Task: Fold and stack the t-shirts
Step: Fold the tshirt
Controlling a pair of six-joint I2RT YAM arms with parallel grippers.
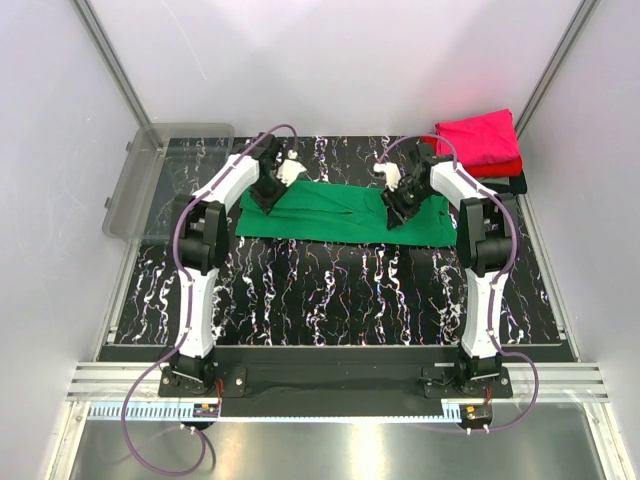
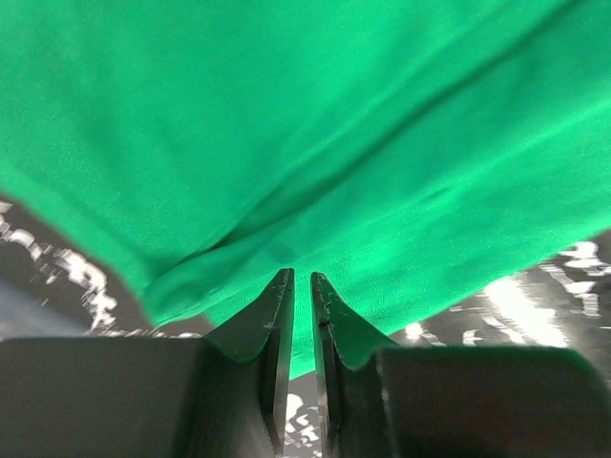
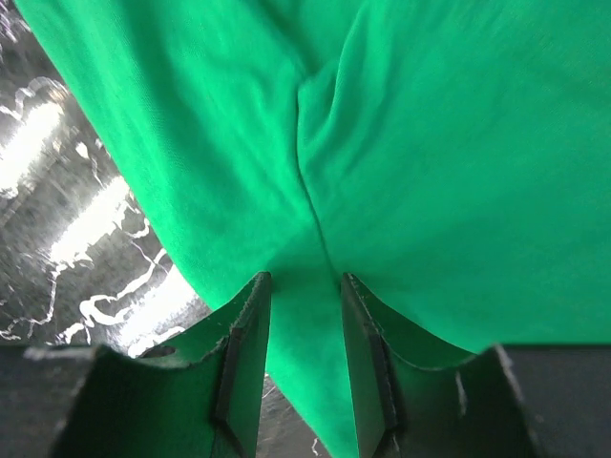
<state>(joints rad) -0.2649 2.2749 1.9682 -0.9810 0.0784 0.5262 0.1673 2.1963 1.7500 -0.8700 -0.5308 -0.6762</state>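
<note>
A bright green t-shirt lies as a long folded band across the far half of the black marbled mat. My left gripper sits at its far left edge. In the left wrist view its jaws are almost together, over the green cloth. My right gripper sits over the band right of centre. In the right wrist view it stands apart, with a ridge of green cloth running between the jaws. A magenta-pink shirt lies folded on a red one and a black one at the far right.
A clear grey plastic bin stands at the far left corner, partly off the mat. White walls and metal posts close in the back and sides. The arm bases sit on the rail at the near edge.
</note>
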